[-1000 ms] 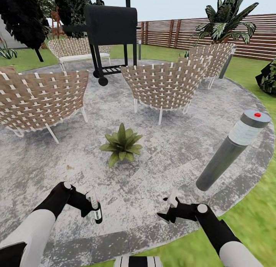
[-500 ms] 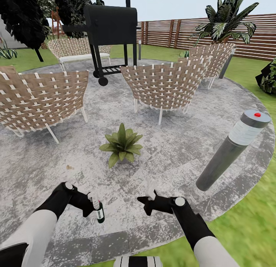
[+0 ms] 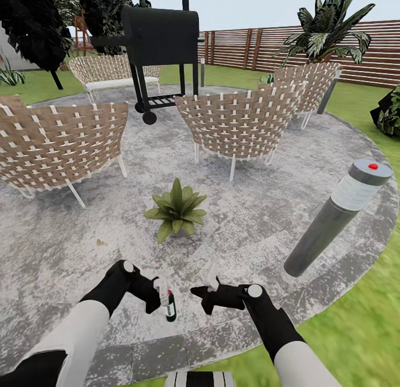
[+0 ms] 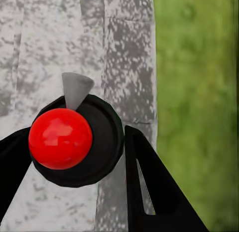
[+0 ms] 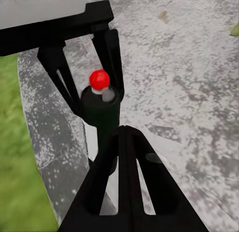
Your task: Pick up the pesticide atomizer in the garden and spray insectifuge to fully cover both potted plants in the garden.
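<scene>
Pesticide atomizer (image 3: 169, 305): lower centre of frame, clamped in left hand (image 3: 158, 299) above the stone patio (image 3: 255, 220). Right hand (image 3: 203, 295): fingers closed together, holding nothing, beside the atomizer. Potted plant (image 3: 176, 209): mid-frame.

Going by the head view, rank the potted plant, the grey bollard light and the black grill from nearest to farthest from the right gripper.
From the right gripper:
1. Potted plant, ahead on the patio, slightly left.
2. Grey bollard light, off to the right at the patio edge.
3. Black grill, far ahead beyond the chairs.
</scene>
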Controlling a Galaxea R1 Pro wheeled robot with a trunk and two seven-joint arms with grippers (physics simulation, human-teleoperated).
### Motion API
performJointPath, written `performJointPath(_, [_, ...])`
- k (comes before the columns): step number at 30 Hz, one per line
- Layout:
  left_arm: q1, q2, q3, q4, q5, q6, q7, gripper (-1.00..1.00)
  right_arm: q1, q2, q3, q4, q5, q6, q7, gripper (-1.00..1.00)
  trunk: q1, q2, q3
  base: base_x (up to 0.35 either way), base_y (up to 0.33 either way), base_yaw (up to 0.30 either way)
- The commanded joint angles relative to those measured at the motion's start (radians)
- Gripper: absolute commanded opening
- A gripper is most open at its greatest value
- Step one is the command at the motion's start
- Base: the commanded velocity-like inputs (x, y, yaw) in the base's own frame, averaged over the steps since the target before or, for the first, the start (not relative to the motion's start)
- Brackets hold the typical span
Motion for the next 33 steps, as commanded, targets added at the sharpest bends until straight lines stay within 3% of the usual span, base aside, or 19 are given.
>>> performJointPath(1, [-0.001,-0.005,-0.007,-0.001,-0.009,0.000,-0.005,-1.00,0.000,0.001,-0.001,-0.001,0.011,-0.008,0.002,-1.00,0.000,0.000,-0.001,0.000,0.000,0.000])
performJointPath(3, [-0.002,-0.008,-0.035,-0.001,-0.009,0.000,-0.004,-1.00,-0.001,0.002,-0.001,-0.001,0.010,-0.008,0.001,-1.00,0.000,0.000,-0.001,0.000,0.000,0.000])
performJointPath(6, [-0.004,-0.013,-0.049,-0.001,-0.009,0.000,-0.004,-1.00,-0.001,0.002,-0.001,-0.001,0.010,-0.008,0.001,-1.00,0.000,0.000,-0.001,0.000,0.000,0.000])
performJointPath(13, [-0.004,-0.016,-0.052,-0.043,-0.004,-0.002,-0.014,-1.00,0.000,0.003,-0.001,0.002,0.012,-0.008,0.000,-1.00,0.000,0.000,-0.001,0.000,0.000,0.000])
performJointPath(20, [-0.004,-0.032,-0.074,-0.057,-0.001,-0.001,-0.018,-1.00,0.000,0.002,-0.001,0.002,0.012,-0.008,0.000,-1.00,0.000,0.000,-0.001,0.000,0.000,0.000])
performJointPath(33, [-0.003,-0.066,-0.077,-0.058,0.002,-0.002,-0.019,-1.00,-0.001,0.001,-0.001,0.002,0.012,-0.008,0.000,-1.00,0.000,0.000,-0.001,0.000,0.000,0.000])
